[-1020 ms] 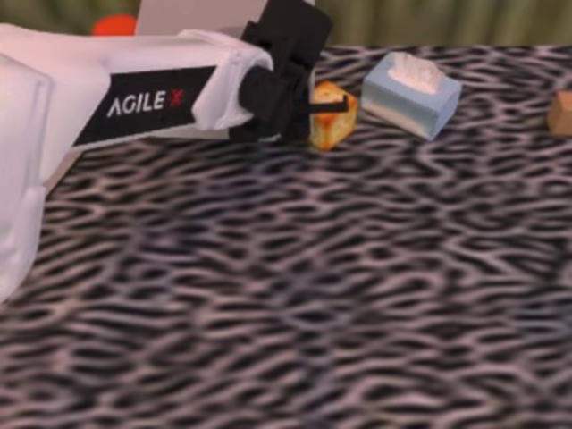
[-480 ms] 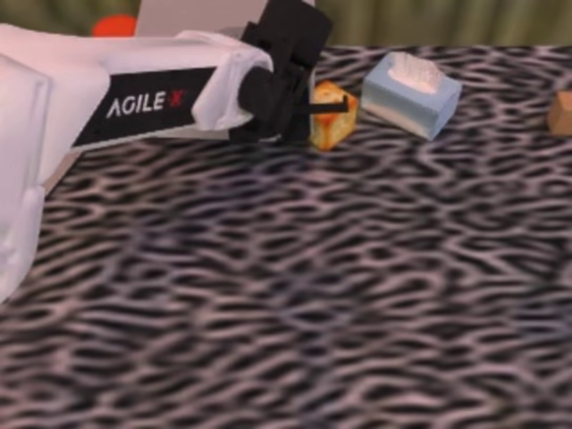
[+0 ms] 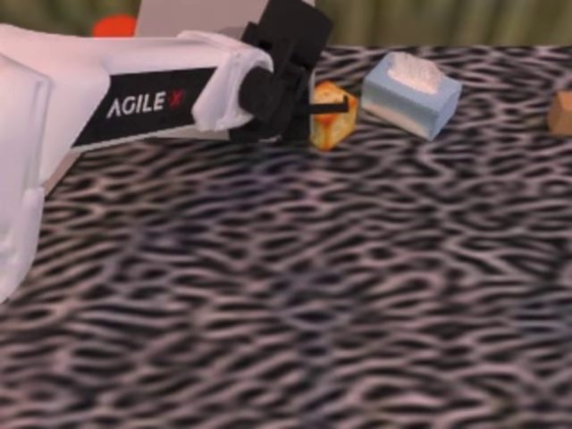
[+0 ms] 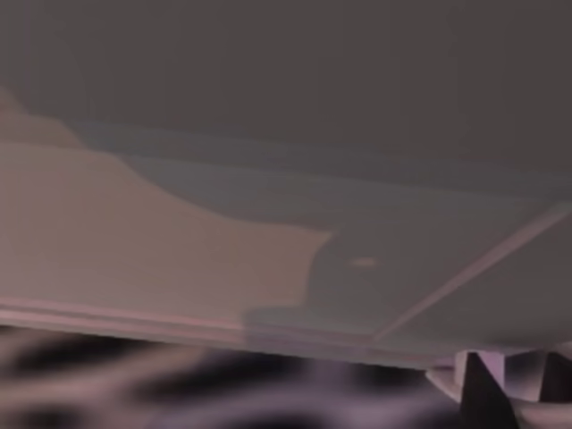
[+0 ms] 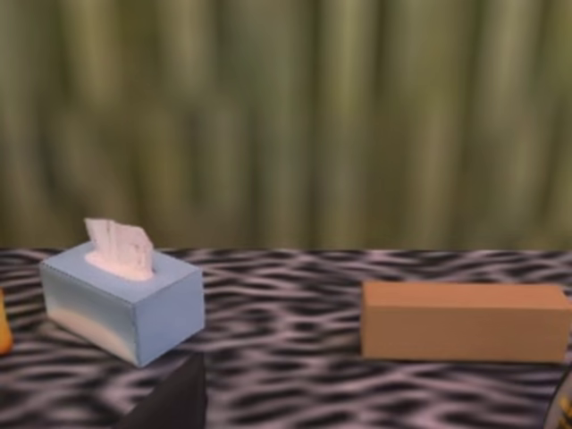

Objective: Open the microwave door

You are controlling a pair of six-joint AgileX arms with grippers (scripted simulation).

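Left gripper (image 3: 299, 85) sits at eleven o'clock, pressed close against the microwave door (image 4: 268, 206); finger state cannot be told. The microwave (image 3: 201, 13) stands at eleven o'clock. Advice: pull outward along the door's arc, steadily.

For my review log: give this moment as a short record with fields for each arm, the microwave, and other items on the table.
left arm: stretched across the table's far left, left gripper at the microwave
microwave door: fills the left wrist view; how far open, cannot tell
right arm: not seen in the top view
other items: tissue box, orange block, brown box
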